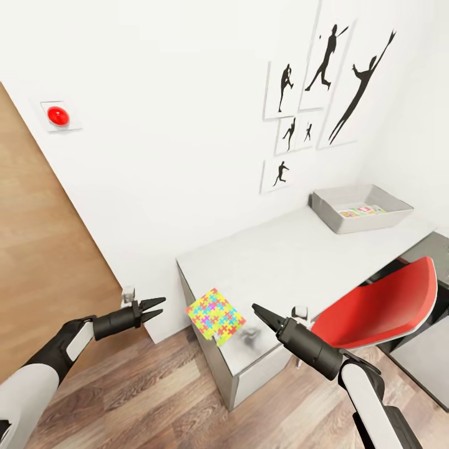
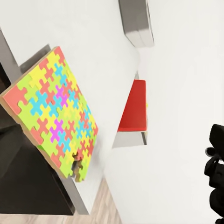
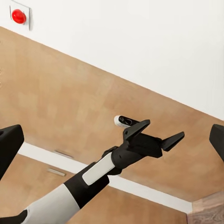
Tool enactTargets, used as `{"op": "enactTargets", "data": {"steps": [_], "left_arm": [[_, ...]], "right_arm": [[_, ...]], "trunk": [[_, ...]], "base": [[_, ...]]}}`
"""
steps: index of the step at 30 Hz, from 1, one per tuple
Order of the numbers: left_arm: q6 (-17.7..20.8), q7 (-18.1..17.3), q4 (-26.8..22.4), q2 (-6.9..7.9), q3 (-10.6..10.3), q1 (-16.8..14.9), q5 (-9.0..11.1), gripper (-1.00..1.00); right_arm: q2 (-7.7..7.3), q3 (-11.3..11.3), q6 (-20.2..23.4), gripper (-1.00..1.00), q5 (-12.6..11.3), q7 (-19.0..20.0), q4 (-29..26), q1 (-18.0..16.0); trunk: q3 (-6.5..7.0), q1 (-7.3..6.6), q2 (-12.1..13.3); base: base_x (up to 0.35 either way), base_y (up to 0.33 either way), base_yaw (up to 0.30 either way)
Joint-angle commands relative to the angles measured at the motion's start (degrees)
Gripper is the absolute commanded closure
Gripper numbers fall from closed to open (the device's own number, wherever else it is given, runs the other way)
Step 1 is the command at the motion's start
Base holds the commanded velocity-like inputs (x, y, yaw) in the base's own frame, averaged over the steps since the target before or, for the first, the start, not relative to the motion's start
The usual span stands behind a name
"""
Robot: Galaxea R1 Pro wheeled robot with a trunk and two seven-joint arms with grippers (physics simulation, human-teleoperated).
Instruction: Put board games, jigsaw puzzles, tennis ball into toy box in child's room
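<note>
A jigsaw puzzle [image 1: 215, 315] box, covered in multicolour pieces, lies on the near-left corner of the pale table [image 1: 293, 255] and overhangs the edge. The left wrist view shows this puzzle [image 2: 56, 112] close up. At the table's far end by the wall stands the grey toy box [image 1: 362, 209], with a colourful flat box [image 1: 362, 211] inside. My left gripper [image 1: 162, 305] hovers open to the left of the puzzle, holding nothing. To the puzzle's right my right gripper [image 1: 255, 308] is open and empty, its fingers [image 3: 9, 144] wide apart. The right wrist view faces the left gripper [image 3: 165, 128].
A red chair [image 1: 386, 308] stands at the table's front right, close to my right arm. A wooden door [image 1: 43, 249] fills the left, with a red button [image 1: 57, 115] on the wall above it. Silhouette pictures [image 1: 324, 81] hang over the table.
</note>
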Motion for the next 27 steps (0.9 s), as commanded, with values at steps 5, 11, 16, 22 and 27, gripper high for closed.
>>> {"op": "enactTargets", "data": {"steps": [5,11,16,22,27], "left_arm": [[0.53,-0.19,0.00,0.08,-0.21,-0.04,0.40,-1.00],[0.56,-0.89,0.00,0.14,-0.21,-0.04,0.42,-1.00],[0.57,-2.69,0.00,0.17,-0.21,-0.02,0.42,-1.00],[0.62,-3.72,0.00,0.26,-0.15,0.03,0.43,-1.00],[0.92,-4.01,0.00,0.57,-0.13,0.04,0.43,-1.00]], "right_arm": [[-0.03,0.02,0.30,-1.00,-0.29,-0.03,-0.01,-0.05],[-0.05,0.15,-0.96,-1.00,-0.29,0.00,-0.01,-0.05],[-0.05,1.60,-2.24,-1.00,-0.29,0.00,-0.01,-0.05],[-0.05,2.65,-2.80,-1.00,-0.29,0.00,-0.01,-0.05],[-0.09,2.95,-2.99,-1.00,-0.29,0.00,-0.01,-0.05]], "trunk": [[0.33,0.03,-0.10],[0.86,0.03,-0.10],[1.30,0.03,-0.10],[1.83,0.03,-0.10],[2.27,0.03,-0.10]], "base": [[0.000,0.000,-0.075],[0.000,0.000,-0.076],[0.000,0.000,-0.077],[0.000,0.000,-0.077],[0.000,0.000,-0.077]]}}
